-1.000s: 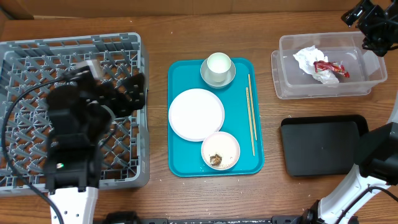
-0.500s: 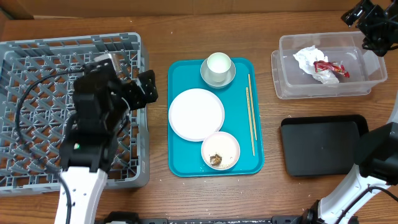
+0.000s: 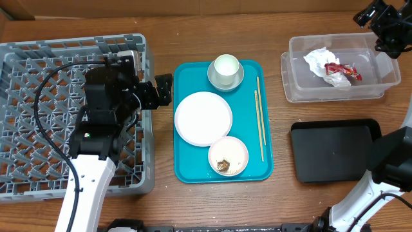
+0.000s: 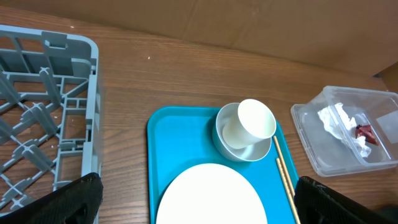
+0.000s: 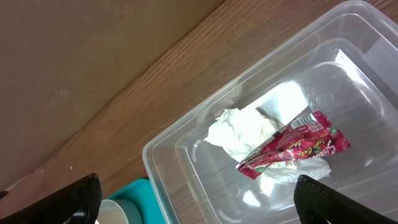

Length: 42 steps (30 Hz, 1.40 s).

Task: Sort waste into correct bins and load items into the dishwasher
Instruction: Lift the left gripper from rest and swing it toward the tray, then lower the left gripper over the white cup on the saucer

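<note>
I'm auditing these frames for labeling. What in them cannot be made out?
- Overhead: the left arm hides part of the dish rack floor.
- Overhead: the food scraps in the small bowl are too small to identify.
- Left wrist: the bottom edge cuts off the white plate.
- Right wrist: the wrapper covers part of the napkin.

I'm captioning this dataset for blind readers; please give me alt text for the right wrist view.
A clear plastic tub on a wooden table holds a crumpled white napkin and a red wrapper. The open right end effector frames the bottom corners, and a teal tray corner with a white cup shows at lower left.
</note>
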{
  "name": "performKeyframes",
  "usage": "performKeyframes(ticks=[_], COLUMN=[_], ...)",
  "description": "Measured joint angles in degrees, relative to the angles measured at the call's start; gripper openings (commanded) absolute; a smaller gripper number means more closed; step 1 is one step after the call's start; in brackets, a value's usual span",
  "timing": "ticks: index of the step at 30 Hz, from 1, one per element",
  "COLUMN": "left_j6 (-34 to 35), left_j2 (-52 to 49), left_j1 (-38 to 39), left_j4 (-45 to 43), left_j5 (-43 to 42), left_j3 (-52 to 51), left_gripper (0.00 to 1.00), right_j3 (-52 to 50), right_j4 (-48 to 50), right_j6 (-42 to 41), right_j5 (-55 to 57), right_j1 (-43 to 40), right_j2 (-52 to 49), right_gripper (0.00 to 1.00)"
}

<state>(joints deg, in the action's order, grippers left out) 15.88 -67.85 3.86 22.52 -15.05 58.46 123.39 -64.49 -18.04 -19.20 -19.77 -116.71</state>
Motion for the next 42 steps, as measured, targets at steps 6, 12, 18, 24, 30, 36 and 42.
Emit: performKeyframes(ticks=[6,12,18,24,30,36,42], left_j6=[-0.2,-2.6,-4.2,-5.4,-5.8,-5.8,-7.8], left_j2=[0.0,-2.5,-14.6,-31.8,-38.3,-43.4,-52.3], left_j1=[4.5,15.0,21.0,22.3,25.5,26.6,26.6], left_j4=[0.7,6.3,23.5,41.2,40.5,37.6,33.2], left_j5=[1.6,9.6,15.0,15.4,15.6,11.7,4.5], left_j3=[2.8,14.6,34.4,57.2,62.4,63.2,63.3], left_gripper=[1.0,1.0,1.0,1.0,1.0,1.0,0.75], right_j3=[0.0,0.0,0.0,0.0,0.0,0.0,0.0], right_j4=[0.0,0.1,0.0,0.0,0.0,0.0,0.0], right_j6=[0.0,0.0,0.0,0.0,0.0,0.0,0.0], right_j5=[0.0,0.0,0.1,0.1,0.1,0.1,0.1], right_j1=[0.0,0.0,0.0,0.0,0.0,0.0,0.0], right_j2=[0.0,0.0,0.0,0.0,0.0,0.0,0.0], right_gripper=[1.0,1.0,1.0,1.0,1.0,1.0,1.0])
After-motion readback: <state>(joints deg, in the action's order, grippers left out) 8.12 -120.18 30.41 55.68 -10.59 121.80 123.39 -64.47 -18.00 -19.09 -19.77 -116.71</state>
